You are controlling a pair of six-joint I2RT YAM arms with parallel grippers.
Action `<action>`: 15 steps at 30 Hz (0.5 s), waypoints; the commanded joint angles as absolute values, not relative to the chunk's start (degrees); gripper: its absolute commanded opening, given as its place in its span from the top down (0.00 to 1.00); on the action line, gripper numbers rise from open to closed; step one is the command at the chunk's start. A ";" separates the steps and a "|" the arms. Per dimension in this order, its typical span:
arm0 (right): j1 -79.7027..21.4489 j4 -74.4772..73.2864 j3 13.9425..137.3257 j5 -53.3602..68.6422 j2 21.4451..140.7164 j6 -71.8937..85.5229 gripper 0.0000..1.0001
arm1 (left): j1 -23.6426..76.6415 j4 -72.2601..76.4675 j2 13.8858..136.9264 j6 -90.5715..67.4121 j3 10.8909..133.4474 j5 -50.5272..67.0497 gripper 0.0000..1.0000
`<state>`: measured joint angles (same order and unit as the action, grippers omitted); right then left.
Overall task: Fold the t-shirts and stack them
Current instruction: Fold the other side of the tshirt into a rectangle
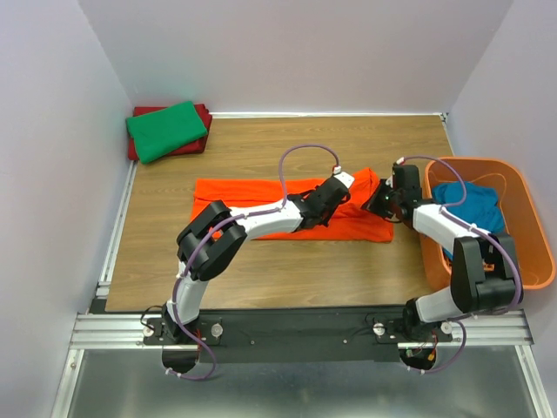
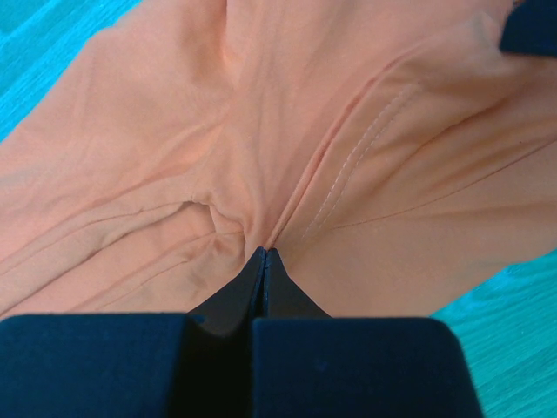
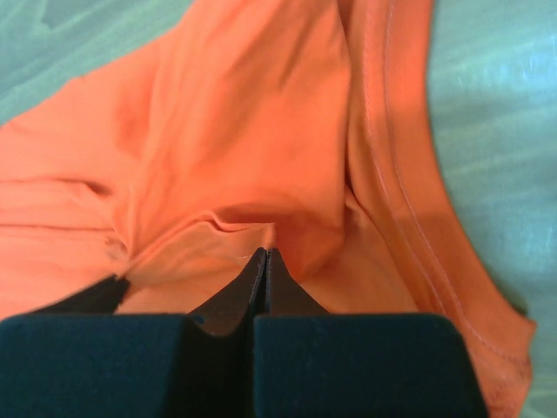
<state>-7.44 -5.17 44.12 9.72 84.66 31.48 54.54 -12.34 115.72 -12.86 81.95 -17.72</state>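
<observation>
The bright orange t-shirt point(image 1: 261, 198) lies as a long folded strip across the middle of the table. My left gripper point(image 1: 341, 185) is shut on a pinch of its cloth near the right end; the left wrist view shows the jaws closed with the orange cloth point(image 2: 287, 148) gathered at the tips point(image 2: 265, 252). My right gripper point(image 1: 379, 198) is shut on the shirt's right edge, with orange cloth point(image 3: 261, 131) bunched at its tips point(image 3: 265, 252). A folded green t-shirt point(image 1: 165, 129) lies on a dark red t-shirt point(image 1: 202, 113) at the far left corner. A teal blue t-shirt point(image 1: 472, 205) lies in the basket.
The rigid orange plastic basket point(image 1: 531, 218) stands at the right edge of the table, close beside my right arm. White walls close in the table on the left, back and right. Bare wood point(image 1: 287, 261) shows between the orange shirt and the arm bases.
</observation>
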 commanded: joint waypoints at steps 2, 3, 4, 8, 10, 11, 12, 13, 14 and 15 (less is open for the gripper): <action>-7.65 -4.75 40.44 9.41 81.13 31.73 0.96 | 54.32 -12.74 115.58 -13.45 83.32 -16.70 0.99; -7.73 -4.75 39.99 9.32 80.60 31.82 0.96 | 54.32 -12.83 115.58 -13.53 83.41 -16.61 0.99; -7.73 -4.75 39.47 9.23 80.16 31.82 0.96 | 54.32 -12.92 115.58 -13.54 83.41 -16.61 0.99; -7.65 -4.75 37.27 9.14 77.79 32.25 0.96 | 54.32 -13.09 115.40 -13.71 83.32 -16.52 0.99; -7.65 -4.83 36.13 8.88 76.82 32.26 0.96 | 54.32 -13.18 115.49 -13.89 83.23 -16.35 0.99; -7.73 -4.83 35.34 8.62 76.29 32.43 0.96 | 54.23 -13.18 115.31 -13.97 83.15 -16.35 0.99; -7.73 -4.83 34.98 8.53 76.03 32.52 0.96 | 54.32 -13.18 115.31 -13.97 83.06 -16.35 0.99; -7.73 -4.92 34.63 8.26 75.85 32.69 0.96 | 54.32 -13.10 115.23 -14.06 82.97 -16.26 0.99; -7.65 -4.92 34.37 8.09 75.68 32.70 0.96 | 54.32 -13.01 115.14 -14.32 82.71 -16.17 0.99; -7.73 -4.92 34.10 8.00 75.41 32.78 0.96 | 54.32 -12.92 115.05 -14.41 82.62 -16.17 0.99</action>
